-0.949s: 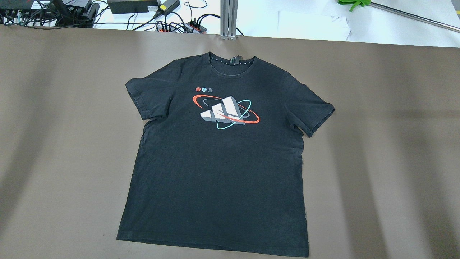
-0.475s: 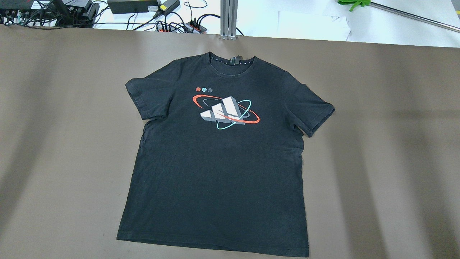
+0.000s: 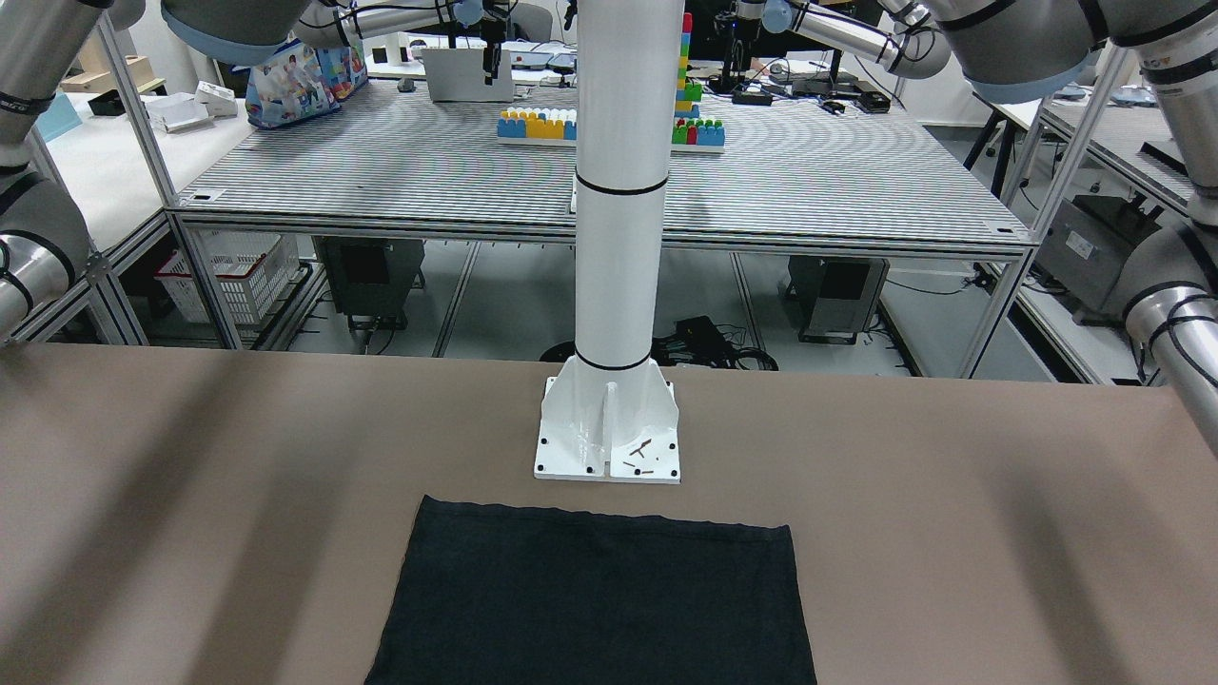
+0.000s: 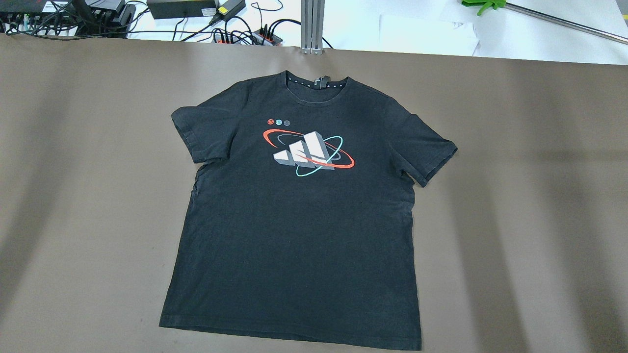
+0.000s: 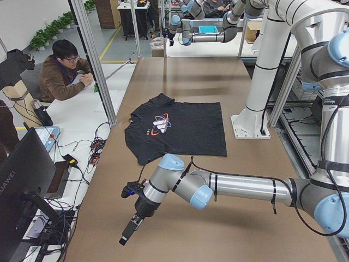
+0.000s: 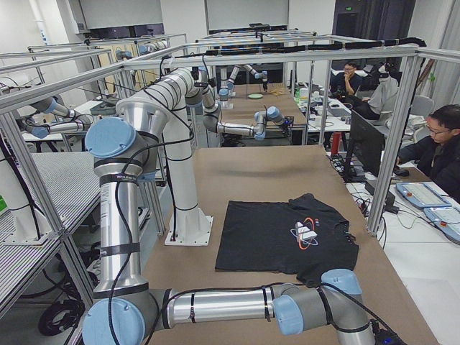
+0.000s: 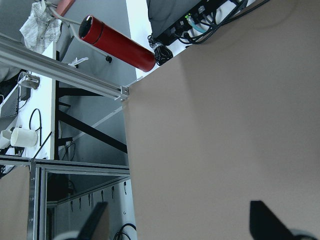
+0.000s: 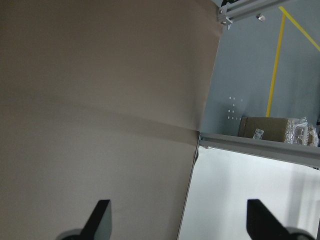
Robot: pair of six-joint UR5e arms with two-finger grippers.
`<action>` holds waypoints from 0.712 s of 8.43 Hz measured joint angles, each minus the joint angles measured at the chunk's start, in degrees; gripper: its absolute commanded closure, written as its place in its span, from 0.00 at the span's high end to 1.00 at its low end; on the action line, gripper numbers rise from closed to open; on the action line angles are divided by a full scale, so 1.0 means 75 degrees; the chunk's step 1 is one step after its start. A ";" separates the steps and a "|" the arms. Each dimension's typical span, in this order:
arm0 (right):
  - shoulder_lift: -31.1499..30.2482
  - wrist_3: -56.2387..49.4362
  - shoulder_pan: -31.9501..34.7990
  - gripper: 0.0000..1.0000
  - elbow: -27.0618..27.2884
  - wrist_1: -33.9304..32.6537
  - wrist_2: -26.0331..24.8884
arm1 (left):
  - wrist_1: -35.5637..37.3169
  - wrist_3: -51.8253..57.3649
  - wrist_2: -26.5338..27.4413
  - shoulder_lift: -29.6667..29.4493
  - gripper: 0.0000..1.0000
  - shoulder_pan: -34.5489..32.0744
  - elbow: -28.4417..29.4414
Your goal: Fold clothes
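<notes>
Black T-shirt (image 4: 294,230) laid flat, unfolded, mid brown worktop (image 4: 515,196).
Print side up w/ white bars and red + teal rings on chest, both sleeves spread. Collar twd far edge in overhead view, hem nr white pillar base (image 3: 609,447) but not touching it. Left gripper (image 7: 180,227): fingers wide apart, nothing btwn them, above bare worktop nr its corner, well apart from the shirt. A red cylinder (image 7: 119,44) shows beyond that edge. Right gripper (image 8: 179,225): fingers likewise spread, empty, over bare worktop by its edge. Person (image 5: 62,73) sits at a side desk across from the robot.
</notes>
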 measured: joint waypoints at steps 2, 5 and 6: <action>0.0028 -0.0010 -0.0019 0.95 0.0015 0.0055 0.0133 | -0.0049 -0.0046 -0.0508 -0.0061 1.00 0.0020 -0.0055; 0.0180 -0.0013 -0.0054 0.95 0.0097 0.0071 0.0339 | -0.0731 -0.0509 -0.1962 -0.0362 1.00 0.0159 -0.0017; 0.0262 -0.0007 -0.0105 0.95 0.0102 0.0085 0.0677 | -0.0812 -0.0833 -0.2349 -0.0545 1.00 0.0313 0.0019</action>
